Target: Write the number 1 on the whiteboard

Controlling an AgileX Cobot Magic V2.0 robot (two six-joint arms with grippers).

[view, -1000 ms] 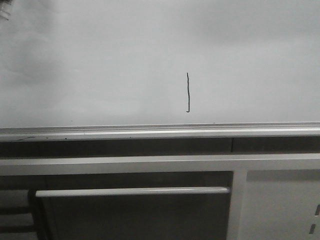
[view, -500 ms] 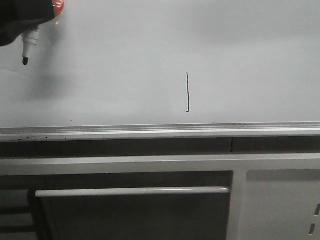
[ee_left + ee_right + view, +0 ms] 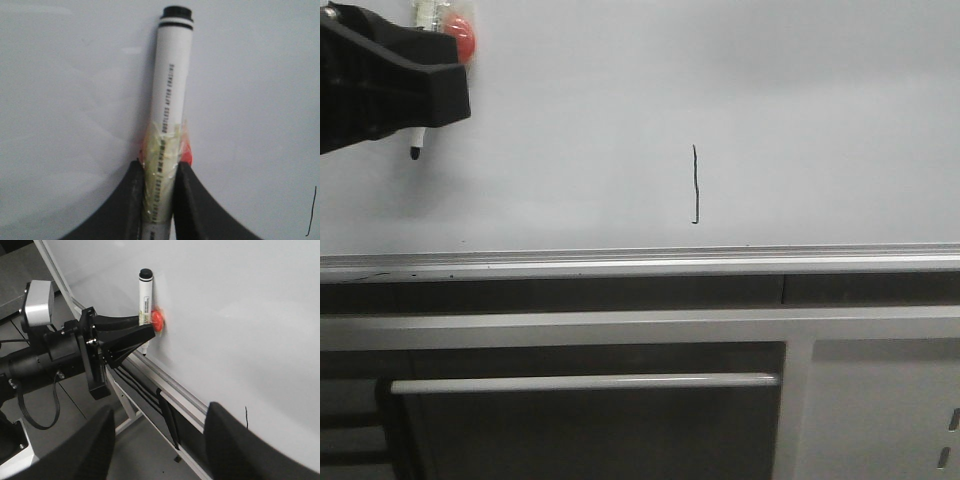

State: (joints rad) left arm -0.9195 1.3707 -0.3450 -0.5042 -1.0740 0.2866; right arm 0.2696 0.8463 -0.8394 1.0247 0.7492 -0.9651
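Since half a second ago I see my black left gripper [image 3: 415, 85] has swung further into the top-left corner, clamped on the white marker pen [image 3: 170, 110], whose black tip [image 3: 415, 154] now hangs lower. The glossy pale grey-white whiteboard [image 3: 570, 120] sits above its silver rail [image 3: 640, 262] and grey cabinet panels [image 3: 880, 410]. The thin dark number 1 [image 3: 695, 185] stands mid-board, well right of the tip; my right gripper [image 3: 160, 440] hangs spread, holding nothing.

Below me I see a grey cabinet [image 3: 880, 400] with a pale bar handle [image 3: 585, 382]. A white marker [image 3: 172, 95] with a red blob [image 3: 157, 320] taped on.
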